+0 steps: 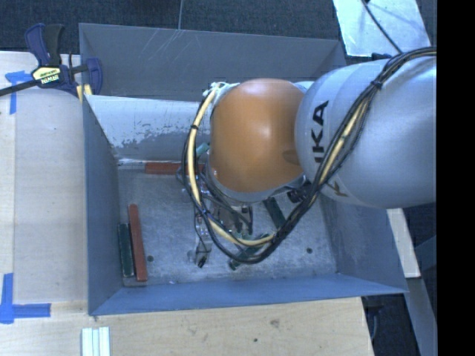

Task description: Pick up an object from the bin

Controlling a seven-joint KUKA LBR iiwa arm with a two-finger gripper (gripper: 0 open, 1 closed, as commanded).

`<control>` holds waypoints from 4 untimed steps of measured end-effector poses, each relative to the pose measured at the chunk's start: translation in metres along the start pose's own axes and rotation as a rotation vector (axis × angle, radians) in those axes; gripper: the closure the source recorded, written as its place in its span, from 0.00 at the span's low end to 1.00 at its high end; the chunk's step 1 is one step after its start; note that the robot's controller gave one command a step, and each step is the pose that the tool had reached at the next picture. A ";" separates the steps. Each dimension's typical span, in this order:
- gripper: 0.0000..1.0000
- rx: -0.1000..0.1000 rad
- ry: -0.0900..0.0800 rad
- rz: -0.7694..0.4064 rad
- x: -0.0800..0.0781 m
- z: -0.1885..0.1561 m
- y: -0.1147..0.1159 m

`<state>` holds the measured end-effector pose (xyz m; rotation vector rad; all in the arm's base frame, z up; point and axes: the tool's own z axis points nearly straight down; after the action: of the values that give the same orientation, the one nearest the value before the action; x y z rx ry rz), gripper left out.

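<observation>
Camera view, arm (pixel 356 124) over bin (pixel 100 199) middle, red stick (pixel 136 243), green stick (pixel 123 251) left.

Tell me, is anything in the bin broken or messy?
Nothing looks broken or spilled. A red-brown stick and a dark green stick lie neatly side by side near the left wall of the bin, and a reddish piece lies flat along the back wall. The only wear is scratched paint on that back wall.

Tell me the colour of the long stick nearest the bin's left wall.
The stick is dark green, in the camera view; its neighbour is reddish brown.
</observation>
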<state>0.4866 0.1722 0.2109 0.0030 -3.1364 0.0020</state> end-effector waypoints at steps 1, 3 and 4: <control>0.00 0.001 -0.002 -0.106 -0.033 0.145 -0.058; 1.00 -0.001 -0.009 -0.443 -0.081 0.028 -0.114; 0.00 -0.001 -0.008 -0.443 -0.081 0.028 -0.114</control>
<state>0.5673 0.0582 0.1831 0.6931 -3.0668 -0.0008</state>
